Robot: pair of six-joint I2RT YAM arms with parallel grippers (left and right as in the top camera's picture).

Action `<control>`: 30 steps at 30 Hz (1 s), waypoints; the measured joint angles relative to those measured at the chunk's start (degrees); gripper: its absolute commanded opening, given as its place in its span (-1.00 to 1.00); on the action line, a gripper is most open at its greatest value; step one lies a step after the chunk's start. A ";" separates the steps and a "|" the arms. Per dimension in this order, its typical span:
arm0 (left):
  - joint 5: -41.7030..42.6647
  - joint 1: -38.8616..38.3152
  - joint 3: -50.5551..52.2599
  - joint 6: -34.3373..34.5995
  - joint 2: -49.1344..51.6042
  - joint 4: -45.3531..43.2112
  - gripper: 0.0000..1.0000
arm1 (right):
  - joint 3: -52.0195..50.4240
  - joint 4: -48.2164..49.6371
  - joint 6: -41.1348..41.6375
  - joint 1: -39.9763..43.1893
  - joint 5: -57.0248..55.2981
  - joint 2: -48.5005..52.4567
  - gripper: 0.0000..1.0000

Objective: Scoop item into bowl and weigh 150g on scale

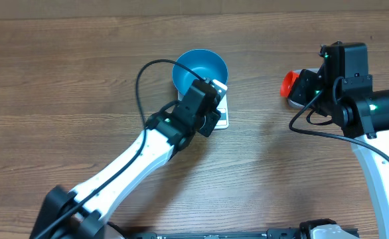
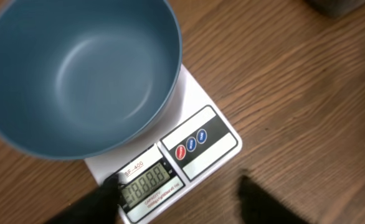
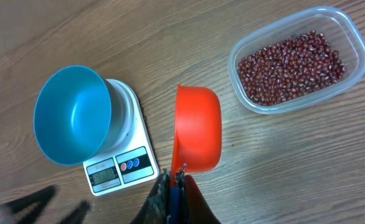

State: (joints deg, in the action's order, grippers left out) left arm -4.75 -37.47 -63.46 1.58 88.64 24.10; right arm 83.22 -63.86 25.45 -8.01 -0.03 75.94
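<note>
Beans [image 3: 291, 65]: all that I can see lie in the clear tub [image 3: 359, 46] at the right of the counter [image 3: 307, 162], well apart from the scale. There are none in the scoop and none in the bowl.

Bowl [image 2: 76, 74]: teal and empty. It sits on the scale [image 2: 201, 140] and overhangs the platform, with the display and buttons left uncovered. The display shows a row of eights, not a weight. I judge it is just powering up and not yet zeroed under the bowl.

Left pincer [image 2: 179, 186]: mine is released, fingers spread, grasping nothing. It hovers just over the display edge of the scale.

Right pincer [image 3: 173, 186]: clenched on the handle of the orange scoop [image 3: 197, 127]. The scoop hangs empty between scale and tub, touching neither.

Status: setup looks done, with the bowl placed, the scale lit and the scoop held. Left to do: confirm a zero reading, dip the scoop in the tub, carry beans to the bowl, then repeat and trim until the target weight shows. By the look of it no beans have been moved, so this is an early stage.
</note>
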 measured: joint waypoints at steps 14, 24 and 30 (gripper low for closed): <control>0.04 0.02 0.00 3.04 -16.63 4.85 0.99 | 0.00 -0.04 -0.04 0.00 0.00 0.00 -0.92; -0.81 0.02 0.00 7.30 -21.90 12.44 0.99 | 0.00 -0.26 -0.02 0.00 -0.02 0.00 -0.92; -4.35 0.00 0.00 7.50 -21.90 15.19 0.99 | 0.00 -0.28 -0.02 0.00 0.00 0.00 -0.92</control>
State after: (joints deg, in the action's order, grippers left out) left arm -9.10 -37.47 -63.46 9.08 66.74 39.29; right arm 83.22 -64.14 25.43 -8.01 -0.03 75.94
